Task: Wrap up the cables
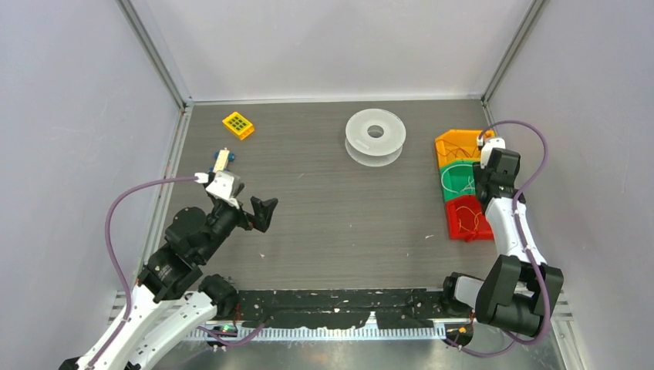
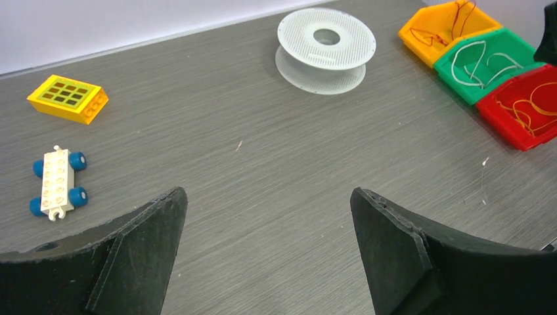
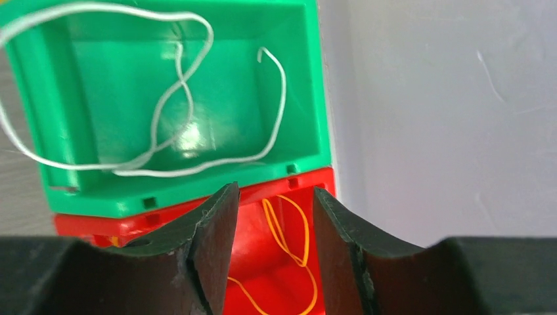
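The yellow-orange wire (image 3: 289, 236) lies curled in the red bin (image 3: 85, 223) at the right side of the table, and also shows in the top view (image 1: 467, 221) and the left wrist view (image 2: 535, 111). My right gripper (image 3: 276, 197) hangs over the far end of the red bin (image 1: 455, 206), next to the green bin (image 3: 79, 79). Its jaws are apart and hold nothing; the wire shows below the gap. My left gripper (image 2: 266, 193) is wide open and empty above bare table at the left (image 1: 254, 216). A white spool (image 1: 375, 136) stands at the back centre.
The green bin (image 1: 456, 179) holds a thin white wire (image 3: 164, 111). An orange bin (image 1: 460, 145) holds dark wire. A yellow brick (image 1: 238, 125) and a white wheeled toy piece (image 1: 222, 159) lie at the back left. The wall stands close on the bins' right.
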`<state>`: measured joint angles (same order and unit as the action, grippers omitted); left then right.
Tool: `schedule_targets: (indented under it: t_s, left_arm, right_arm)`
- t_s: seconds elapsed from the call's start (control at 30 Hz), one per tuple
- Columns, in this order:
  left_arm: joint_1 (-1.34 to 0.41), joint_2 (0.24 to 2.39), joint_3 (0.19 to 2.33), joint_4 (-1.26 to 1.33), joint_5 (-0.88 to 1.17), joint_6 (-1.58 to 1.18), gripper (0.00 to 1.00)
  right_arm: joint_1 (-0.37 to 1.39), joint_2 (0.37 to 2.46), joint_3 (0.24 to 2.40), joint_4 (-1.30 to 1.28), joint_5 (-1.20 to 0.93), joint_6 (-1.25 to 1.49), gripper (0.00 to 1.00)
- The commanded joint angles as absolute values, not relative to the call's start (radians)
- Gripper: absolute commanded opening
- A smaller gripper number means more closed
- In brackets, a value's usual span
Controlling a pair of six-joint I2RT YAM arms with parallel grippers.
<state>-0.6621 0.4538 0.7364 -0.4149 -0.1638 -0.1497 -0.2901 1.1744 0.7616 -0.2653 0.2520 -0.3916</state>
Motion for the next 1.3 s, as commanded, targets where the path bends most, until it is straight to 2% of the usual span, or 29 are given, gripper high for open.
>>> schedule_targets:
  t_s: [0.0,0.2,0.53,0.87,1.27]
  left_arm:
    - [-0.675,0.411,0.754,-0.389,-0.167,-0.149,0.97]
    - [-0.704,0.409,0.753,-0.386,-0.178,-0.141,0.97]
    - [-0.705,0.414,0.759,-0.393,-0.193,-0.135,0.96]
    - [-0.704,0.411,0.76,-0.396,-0.192,-0.134,0.96]
    - [-0.705,0.407,0.758,-0.392,-0.201,-0.132,0.96]
  right_arm:
    - [-0.352,1.14,0.728,-0.233,0.254,-0.569,0.5]
    - [-0.365,1.254,0.749,-0.28,0.239,-0.47,0.43]
    - [-0.365,1.317,0.775,-0.262,0.334,-0.524,0.39]
    - [-0.365,1.294,0.745,-0.251,0.415,-0.529,0.38]
    - [-0.365,1.339,0.745,-0.28,0.415,-0.509,0.37]
